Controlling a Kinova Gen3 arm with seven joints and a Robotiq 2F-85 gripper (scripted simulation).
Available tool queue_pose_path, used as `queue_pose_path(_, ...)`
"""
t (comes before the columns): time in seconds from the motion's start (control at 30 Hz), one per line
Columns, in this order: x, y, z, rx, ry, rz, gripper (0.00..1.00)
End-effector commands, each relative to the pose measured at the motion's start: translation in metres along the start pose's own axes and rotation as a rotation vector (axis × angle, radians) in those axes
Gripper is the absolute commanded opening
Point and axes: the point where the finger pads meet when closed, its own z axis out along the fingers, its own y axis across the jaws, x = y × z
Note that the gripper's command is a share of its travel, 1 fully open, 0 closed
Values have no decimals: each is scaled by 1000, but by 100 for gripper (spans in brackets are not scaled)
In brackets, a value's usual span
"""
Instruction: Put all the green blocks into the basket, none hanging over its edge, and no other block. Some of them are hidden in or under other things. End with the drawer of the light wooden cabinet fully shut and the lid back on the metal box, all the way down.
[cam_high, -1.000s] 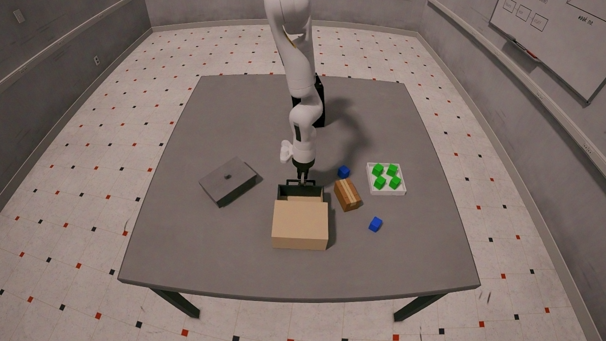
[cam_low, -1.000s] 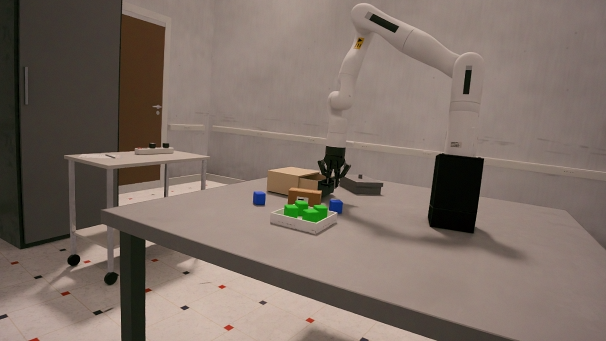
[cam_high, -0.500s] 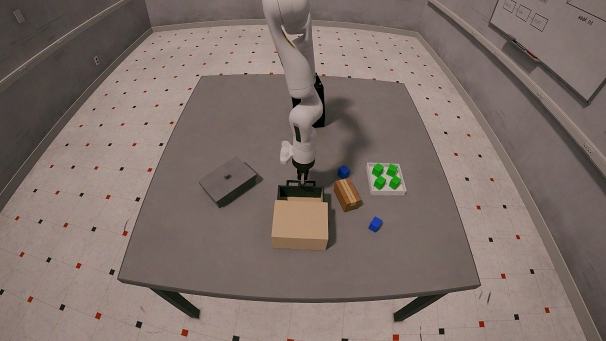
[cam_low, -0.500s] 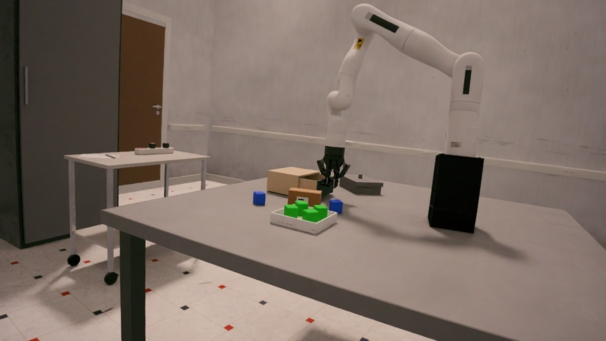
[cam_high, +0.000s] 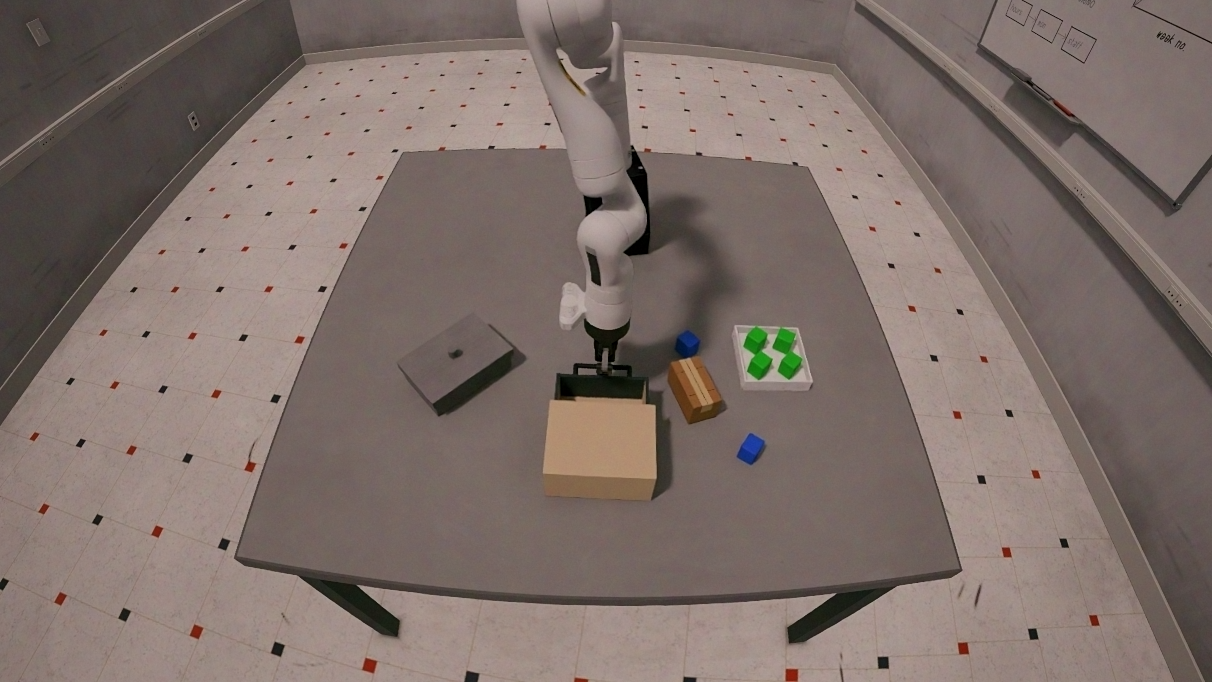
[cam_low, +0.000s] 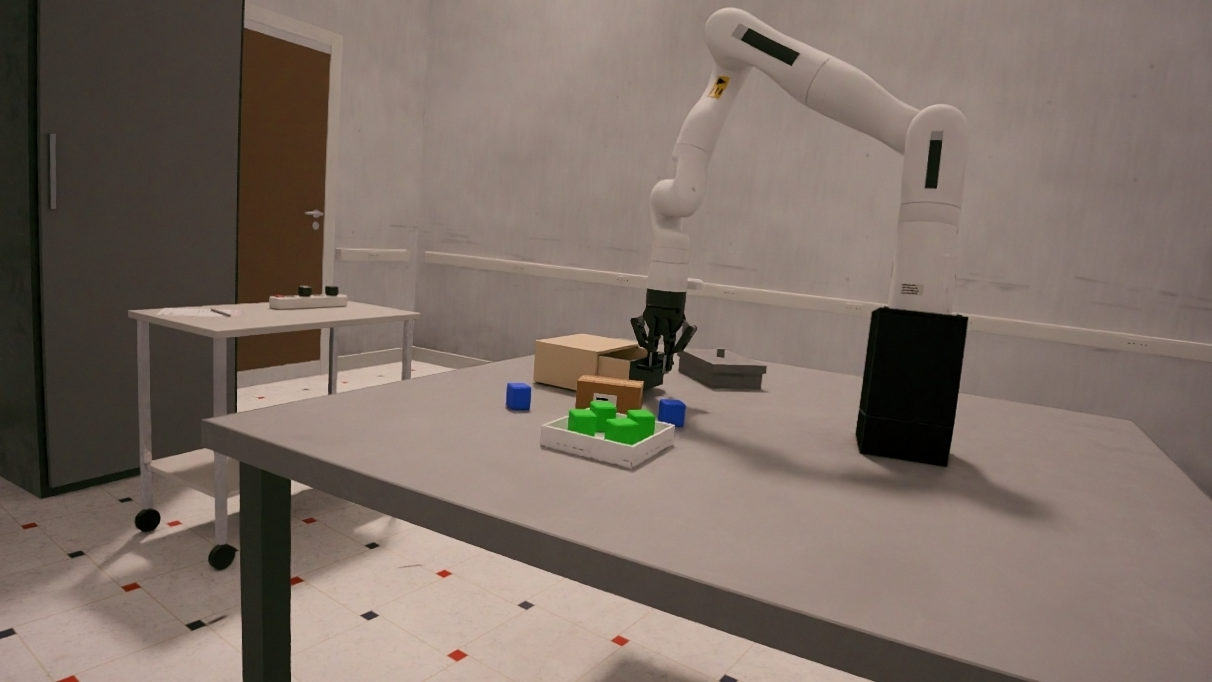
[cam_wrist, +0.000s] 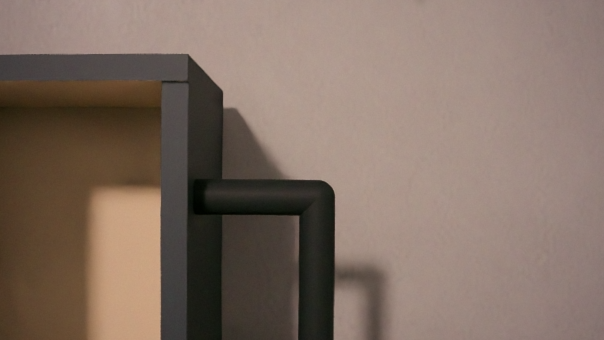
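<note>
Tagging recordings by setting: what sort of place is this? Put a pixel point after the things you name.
Probably a lab or classroom: a whiteboard with boxed diagrams (cam_high: 1101, 76), a white wheeled metal cart (cam_low: 272, 318), and a white jointed robot arm (cam_high: 606, 229) (cam_low: 690, 127).
</note>
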Motion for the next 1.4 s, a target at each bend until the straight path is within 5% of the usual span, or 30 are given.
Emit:
queue_pose_path(0.0, 0, -1, -1, 2, 0, 0, 30)
queue_pose_path(1.37, 0, -61, -1, 2, 0, 0, 30)
